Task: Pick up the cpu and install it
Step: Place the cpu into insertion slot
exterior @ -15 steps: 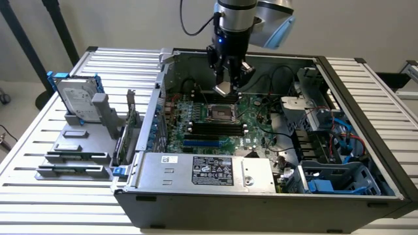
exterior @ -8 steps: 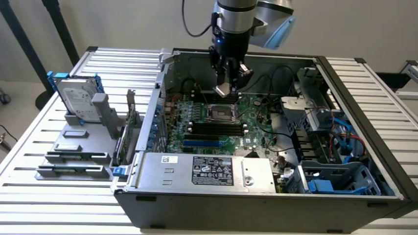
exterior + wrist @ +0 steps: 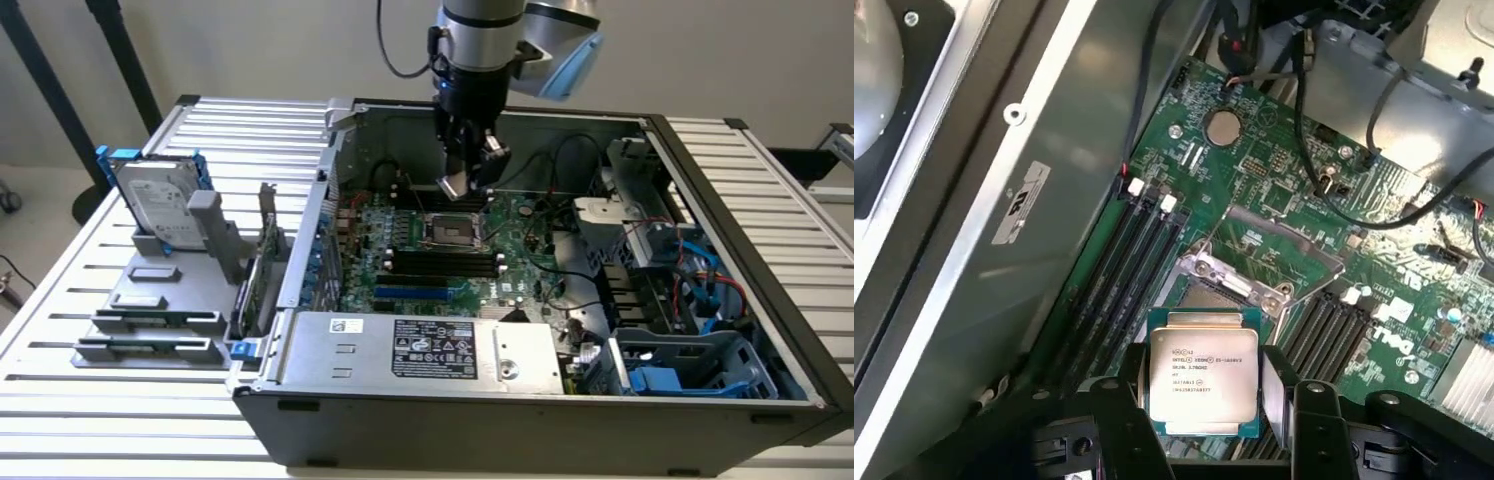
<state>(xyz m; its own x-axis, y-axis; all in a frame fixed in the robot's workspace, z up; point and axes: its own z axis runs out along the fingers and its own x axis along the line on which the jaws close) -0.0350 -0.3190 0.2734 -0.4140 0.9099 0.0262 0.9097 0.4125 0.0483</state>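
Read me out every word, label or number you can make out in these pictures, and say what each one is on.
cpu in the gripper: top line seems to read "INTEL XEON"; lower lines too blurred.
Case wall sticker: blurred, unreadable.
Power supply label: too small to read.
Hard drive label: too small to read.

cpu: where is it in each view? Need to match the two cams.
Exterior view: cpu sits tilted in the gripper, upper middle of the picture, just above the socket.
Wrist view: cpu is label-up in the gripper, with the socket right behind it.
Shared landmark: the open socket with the black memory slots beside it.
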